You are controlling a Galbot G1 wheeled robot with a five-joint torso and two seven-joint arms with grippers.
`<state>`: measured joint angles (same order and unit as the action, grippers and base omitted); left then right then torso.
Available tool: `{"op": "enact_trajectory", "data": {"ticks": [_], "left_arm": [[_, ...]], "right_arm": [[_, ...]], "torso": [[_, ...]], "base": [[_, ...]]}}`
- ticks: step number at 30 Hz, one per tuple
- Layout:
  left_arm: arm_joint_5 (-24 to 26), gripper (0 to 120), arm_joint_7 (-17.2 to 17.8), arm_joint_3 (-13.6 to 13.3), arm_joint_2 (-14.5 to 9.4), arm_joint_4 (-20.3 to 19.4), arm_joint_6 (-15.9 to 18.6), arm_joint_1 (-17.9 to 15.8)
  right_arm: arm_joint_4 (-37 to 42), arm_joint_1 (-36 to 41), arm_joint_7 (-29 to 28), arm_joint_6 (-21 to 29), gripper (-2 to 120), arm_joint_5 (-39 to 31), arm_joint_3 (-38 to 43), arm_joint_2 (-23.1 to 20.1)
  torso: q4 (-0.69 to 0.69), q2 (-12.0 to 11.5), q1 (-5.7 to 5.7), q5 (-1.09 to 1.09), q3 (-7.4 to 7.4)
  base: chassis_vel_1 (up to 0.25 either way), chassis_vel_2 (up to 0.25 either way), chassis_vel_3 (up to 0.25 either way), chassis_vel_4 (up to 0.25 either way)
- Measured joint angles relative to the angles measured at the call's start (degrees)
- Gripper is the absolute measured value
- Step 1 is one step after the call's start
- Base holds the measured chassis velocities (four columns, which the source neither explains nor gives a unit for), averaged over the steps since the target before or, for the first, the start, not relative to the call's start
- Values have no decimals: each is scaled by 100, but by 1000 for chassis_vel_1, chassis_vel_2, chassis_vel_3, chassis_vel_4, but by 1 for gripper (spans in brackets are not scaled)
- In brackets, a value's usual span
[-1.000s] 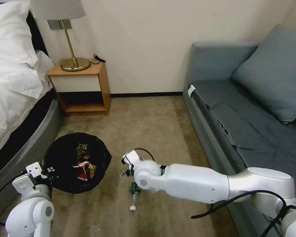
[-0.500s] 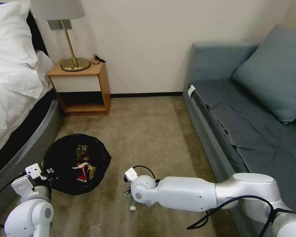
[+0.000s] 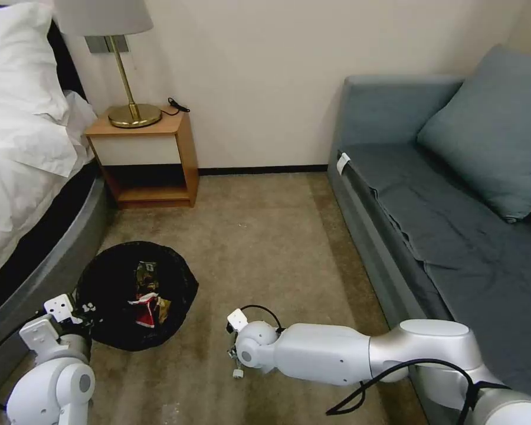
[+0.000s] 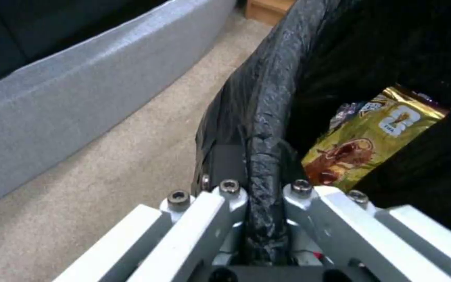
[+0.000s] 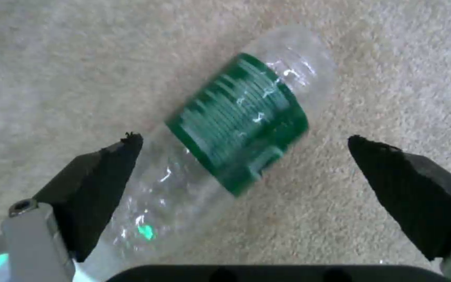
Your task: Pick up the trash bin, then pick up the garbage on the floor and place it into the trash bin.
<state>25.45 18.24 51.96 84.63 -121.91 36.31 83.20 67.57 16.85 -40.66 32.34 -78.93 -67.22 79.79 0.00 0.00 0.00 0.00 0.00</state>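
Observation:
The trash bin [image 3: 109, 277], lined with a black bag, sits on the carpet beside the bed. My left gripper [image 3: 84, 308] is shut on the bin's near rim [image 4: 264, 129], with the bag pinched between its fingers. Inside the bin lie a gold-brown wrapper [image 4: 372, 141] and a red-white wrapper [image 3: 147, 311]. A clear bottle with a green label [image 5: 239, 121] lies on its side on the carpet. My right gripper [image 5: 244, 140] hangs open just above the bottle, one black finger on each side of it. In the head view my right gripper [image 3: 235, 353] covers most of the bottle, and its white cap [image 3: 238, 373] pokes out.
The bed's grey base [image 4: 79, 90] runs close along the bin's left. A wooden nightstand [image 3: 144, 156] with a brass lamp stands at the back wall. A blue-grey sofa [image 3: 430, 206] lines the right side. Open carpet [image 3: 265, 236] lies between them.
My right arm has dropped down and toward me, so the open gripper now straddles the bottle. The left gripper still holds the bin's rim.

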Motion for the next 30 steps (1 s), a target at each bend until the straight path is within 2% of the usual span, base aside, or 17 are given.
{"op": "enact_trajectory", "data": {"ticks": [9, 20, 30], "left_arm": [[-13, 2, -4, -12, 0, 32, -24, 1], [-15, 2, -12, -6, -2, 51, -38, -2], [-15, 2, -16, -2, 3, 50, -46, -16]], "right_arm": [[-609, 116, 292, -158, 100, 364, -6, 186], [-410, 75, 294, -177, 100, 428, -35, 112], [-27, -21, 196, -139, 100, 449, -55, -138]], "torso": [[0, 0, 0, 0, 0], [0, 0, 0, 0, 0], [0, 0, 0, 0, 0]], "base": [[0, 0, 0, 0], [0, 0, 0, 0], [0, 0, 0, 0]]}}
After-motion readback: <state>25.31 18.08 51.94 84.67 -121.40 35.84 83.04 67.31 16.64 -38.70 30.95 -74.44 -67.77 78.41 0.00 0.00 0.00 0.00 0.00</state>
